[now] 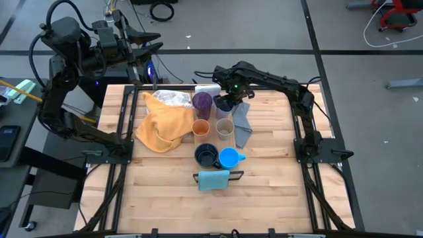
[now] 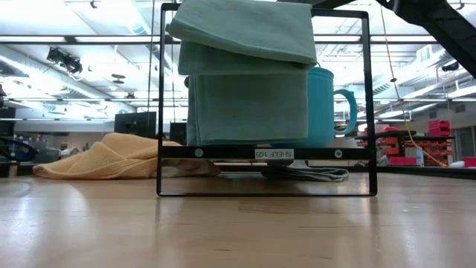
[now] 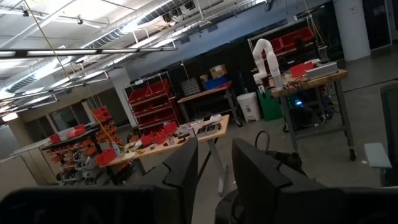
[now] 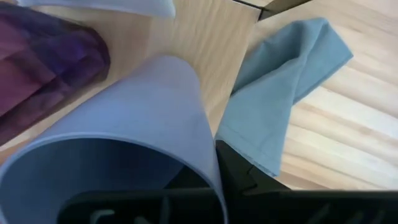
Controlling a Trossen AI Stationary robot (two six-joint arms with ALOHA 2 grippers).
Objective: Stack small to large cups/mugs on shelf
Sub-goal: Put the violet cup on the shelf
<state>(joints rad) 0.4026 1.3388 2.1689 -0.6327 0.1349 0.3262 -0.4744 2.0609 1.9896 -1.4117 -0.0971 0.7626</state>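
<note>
Right up close in the right wrist view sits the lavender cup point(image 4: 124, 130) — its wall fills the picture, its rim pinched between the right gripper point(image 1: 223, 101) and its clenched fingers point(image 4: 239, 171), one inside the cup and one outside. Just beside it stands the dark purple tumbler point(image 4: 46, 68), and on the other side the grey cloth point(image 4: 280, 93) lies crumpled on the wooden surface point(image 4: 348, 143).

From above, that right arm reaches across from the right side of the surface toward its far middle, where the cups are gathered. The tumbler point(image 1: 202, 102) stands at the far end of the cluster, the lavender cup point(image 1: 223, 106) next to it under the gripper. Nearer, the orange cup point(image 1: 201, 127) and the beige cup point(image 1: 225, 127) stand side by side — then the navy mug point(image 1: 206, 156) and the bright blue mug point(image 1: 229, 158), touching or nearly so. The yellow cloth point(image 1: 162, 129) is heaped to the left of the cups, with something pale and crinkled at its far edge.

Nearest the front edge a small black wire rack point(image 1: 218, 176) carries a folded light-blue towel point(image 1: 213, 180); the low view looks straight at it, the blue mug point(image 2: 327, 108) showing behind.

The left gripper point(image 1: 149, 49) waits well off the surface, beyond the far left corner, its fingers point(image 3: 252, 171) parted and holding nothing, pointing into the room.
</note>
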